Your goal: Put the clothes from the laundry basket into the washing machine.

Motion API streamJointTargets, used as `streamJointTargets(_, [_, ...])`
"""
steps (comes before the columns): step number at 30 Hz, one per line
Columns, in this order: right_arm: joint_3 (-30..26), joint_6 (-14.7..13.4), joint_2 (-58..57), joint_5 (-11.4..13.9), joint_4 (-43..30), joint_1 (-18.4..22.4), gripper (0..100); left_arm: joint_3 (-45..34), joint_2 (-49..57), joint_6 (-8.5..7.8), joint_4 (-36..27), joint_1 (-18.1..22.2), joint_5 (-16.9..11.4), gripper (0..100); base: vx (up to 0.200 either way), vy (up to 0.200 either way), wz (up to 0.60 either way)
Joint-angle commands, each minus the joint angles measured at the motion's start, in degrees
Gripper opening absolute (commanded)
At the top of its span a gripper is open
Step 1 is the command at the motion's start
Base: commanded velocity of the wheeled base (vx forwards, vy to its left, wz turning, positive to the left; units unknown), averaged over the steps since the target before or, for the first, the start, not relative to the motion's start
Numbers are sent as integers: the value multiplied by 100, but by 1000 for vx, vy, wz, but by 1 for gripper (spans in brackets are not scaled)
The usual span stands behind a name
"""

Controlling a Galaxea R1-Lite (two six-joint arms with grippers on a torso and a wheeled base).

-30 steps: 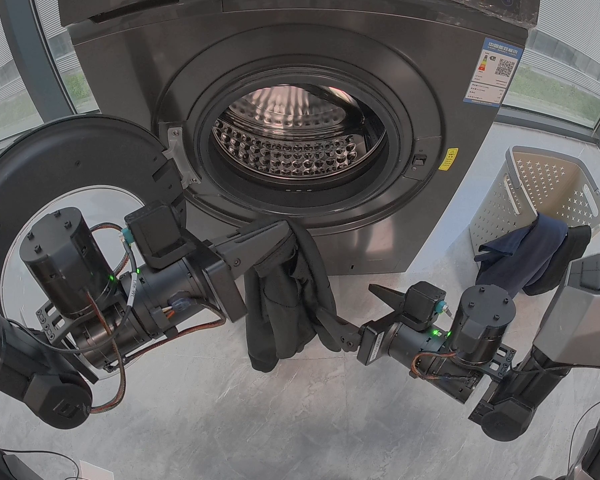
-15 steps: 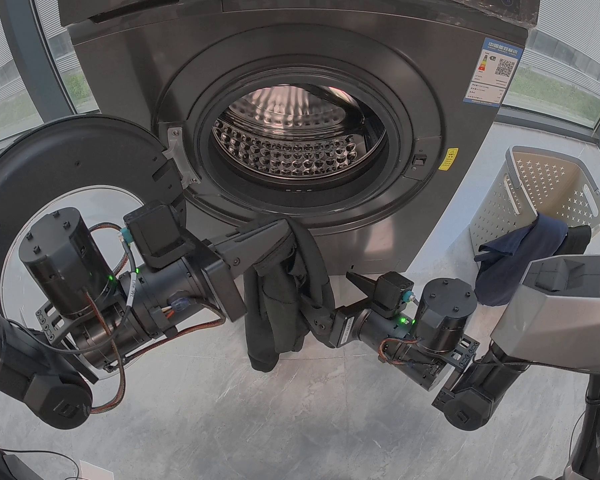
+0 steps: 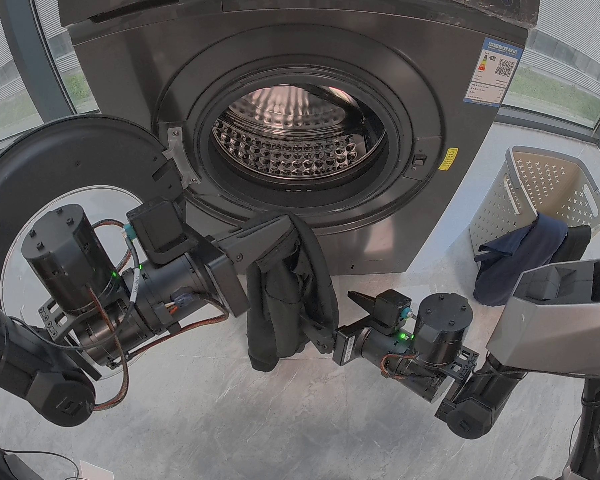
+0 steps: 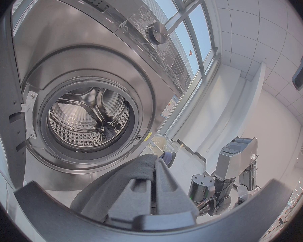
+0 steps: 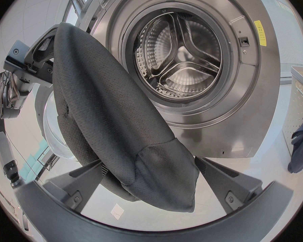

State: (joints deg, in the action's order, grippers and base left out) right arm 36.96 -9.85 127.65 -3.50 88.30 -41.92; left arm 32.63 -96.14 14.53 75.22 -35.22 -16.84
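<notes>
Black garment hangs from clamped left fingers; right fingers straddle it.

Right tool pushed left into hanging dark garment; left arm held still.

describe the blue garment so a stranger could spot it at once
Right of the washing machine stands a white basket. Two garments hang over its near rim; the blue garment is the one nearer the machine, bigger than the black garment beside it.

Dark garment in left claw
</notes>
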Motion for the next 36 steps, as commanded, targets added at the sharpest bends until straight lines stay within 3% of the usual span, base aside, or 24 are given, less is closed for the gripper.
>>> streamJointTargets(1, [250,9,15,-2,3,26,100,-3,7,6,2,-11,5,0,0,0,0])
streamJointTargets(10, [523,-17,-73,-19,12,105,100,-55,7,6,2,-3,5,0,0,0,0])
streamJointTargets(11, [505,-17,-179,-19,12,132,0,-64,7,6,2,-3,-4,0,0,0,0])
streamJointTargets(19, [276,9,-900,7,3,290,0,-64,-28,6,2,-46,-13,0,0,0,0])
streamJointTargets(26, [-242,1,-1383,104,-5,228,0,-82,-107,6,-7,-55,-4,0,0,0,0])
streamJointTargets(35, [-497,1,-2016,174,-23,70,0,-99,-195,-3,-7,-46,-83,0,0,0,0])
streamJointTargets(36, [-523,-8,-2060,174,-32,70,0,-99,-213,6,-7,-46,-83,100,0,0,0])
